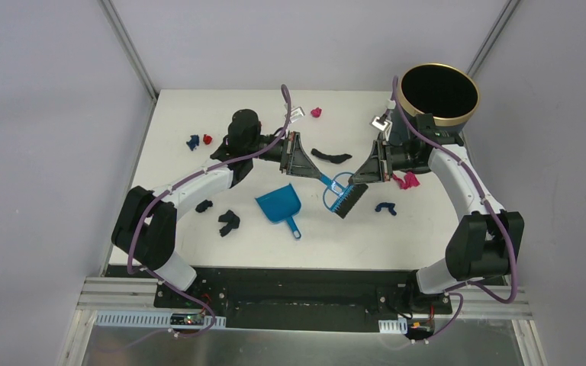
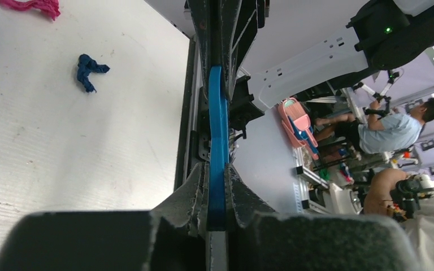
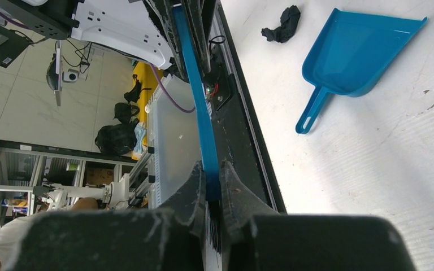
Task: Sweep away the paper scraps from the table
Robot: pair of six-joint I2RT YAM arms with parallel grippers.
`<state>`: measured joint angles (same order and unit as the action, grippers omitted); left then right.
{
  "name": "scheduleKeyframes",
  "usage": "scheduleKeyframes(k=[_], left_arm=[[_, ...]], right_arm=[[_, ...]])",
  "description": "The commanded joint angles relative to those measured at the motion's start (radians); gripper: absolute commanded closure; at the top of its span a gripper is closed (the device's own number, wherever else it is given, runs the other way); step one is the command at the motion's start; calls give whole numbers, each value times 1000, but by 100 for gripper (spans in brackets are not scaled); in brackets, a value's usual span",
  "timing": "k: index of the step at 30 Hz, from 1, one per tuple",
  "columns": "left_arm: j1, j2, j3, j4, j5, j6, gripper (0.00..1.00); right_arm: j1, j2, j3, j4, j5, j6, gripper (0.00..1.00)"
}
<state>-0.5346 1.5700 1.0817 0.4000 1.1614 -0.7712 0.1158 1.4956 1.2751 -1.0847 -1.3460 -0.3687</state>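
Observation:
The small blue hand brush [image 1: 337, 192] hangs over the white table [image 1: 397, 244], held from both sides. My left gripper [image 1: 312, 172] is shut on its handle end [image 2: 217, 141]. My right gripper [image 1: 357, 181] is shut on its head by the black bristles [image 3: 202, 130]. Paper scraps lie around: red [image 1: 207, 139] and dark blue [image 1: 192, 142] at the far left, magenta [image 1: 317, 113] at the back, magenta [image 1: 408, 181] and dark blue [image 1: 385, 207] to the right. The left wrist view shows the dark blue one [image 2: 87, 70].
The blue dustpan [image 1: 278, 204] lies on the table below the left gripper, also in the right wrist view [image 3: 356, 53]. A black bin with a gold rim [image 1: 437, 93] stands at the back right. Dark scraps lie at centre [image 1: 331, 156] and left front [image 1: 229, 221].

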Motion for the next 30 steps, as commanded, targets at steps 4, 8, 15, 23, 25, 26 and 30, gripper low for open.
scheduleKeyframes(k=[4,8,15,23,25,26,30], left_arm=[[10,-12,2,79,2,4,100],[11,-59,94,-382,-126,356,100],[11,-101,235,-913,-753,652,100],[30,-279,118,-1043,-1308,585,100],[76,-368,49,-1045,-1342,560,100],[98,-412,13,-1043,-1347,551,100],[151,-593,-158,-982,-1438,542,100]], right_arm=[[-8,-4,8,25,11,-4,91],[-43,-8,77,27,90,40,59],[44,-179,-46,288,487,217,23],[405,0,18,236,843,154,39],[492,59,49,249,906,148,40],[532,84,59,262,926,157,39],[625,197,110,300,968,240,35]])
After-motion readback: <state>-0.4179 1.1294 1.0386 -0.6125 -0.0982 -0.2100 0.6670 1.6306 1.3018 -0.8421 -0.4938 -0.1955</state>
